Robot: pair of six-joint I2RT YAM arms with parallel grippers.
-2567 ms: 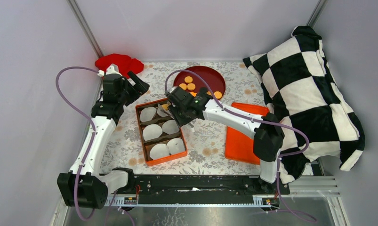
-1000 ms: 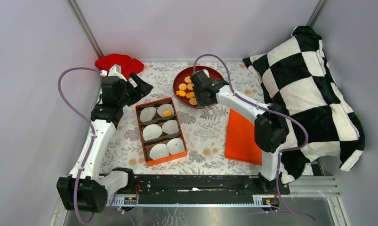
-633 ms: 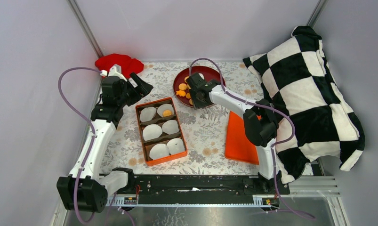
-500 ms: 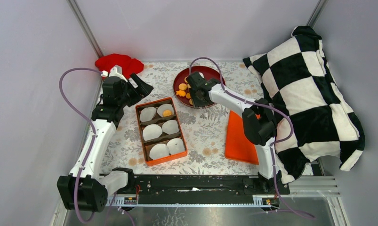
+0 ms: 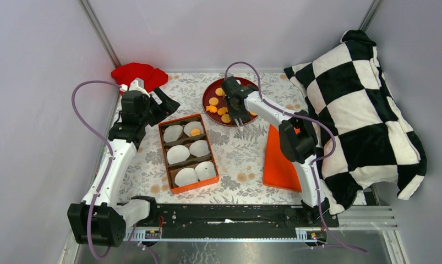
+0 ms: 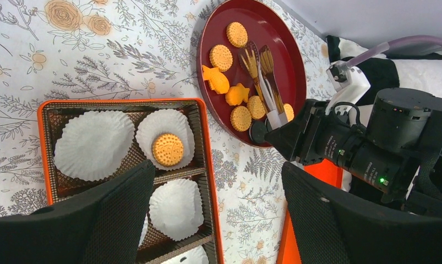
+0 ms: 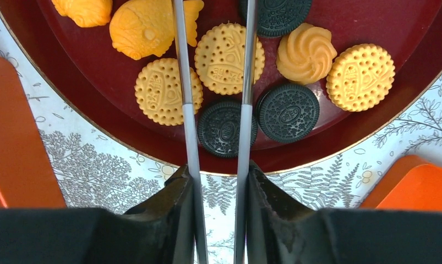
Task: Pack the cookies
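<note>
Near the upper middle of the overhead view, the right gripper (image 5: 238,114) hangs over the near rim of a dark red plate (image 5: 256,91) that carries most of the cookies (image 5: 217,102). Seen from its wrist camera, the two thin metal arms of the tongs it holds run up the centre of the frame with a narrow gap between them. A round orange biscuit (image 7: 224,58) lies in that gap, and the tongs' right arm crosses one edge of it. Whether that arm presses on it or only hovers above it cannot be told. Just left of it lies a second round biscuit (image 7: 163,91). Lower in the frame, toward the rim, two black sandwich cookies (image 7: 289,113) lie side by side. A swirled orange cookie (image 7: 306,52) sits to the right, and a fish-shaped cookie (image 7: 144,27) at the upper left.

Left of the plate in the overhead view, an orange compartment tray (image 6: 205,143) sits on the floral tablecloth (image 5: 235,159) and holds white paper cups (image 6: 92,146). One packed cookie (image 6: 168,149) lies in the cup at the tray's upper right. The left gripper (image 5: 164,102) is held above the tray's upper left corner, jaws spread wide with nothing between them. An orange lid (image 5: 282,159) lies right of the tray, a checkered pillow (image 5: 361,104) fills the right side, and a red cloth (image 5: 138,72) sits at the upper left.
</note>
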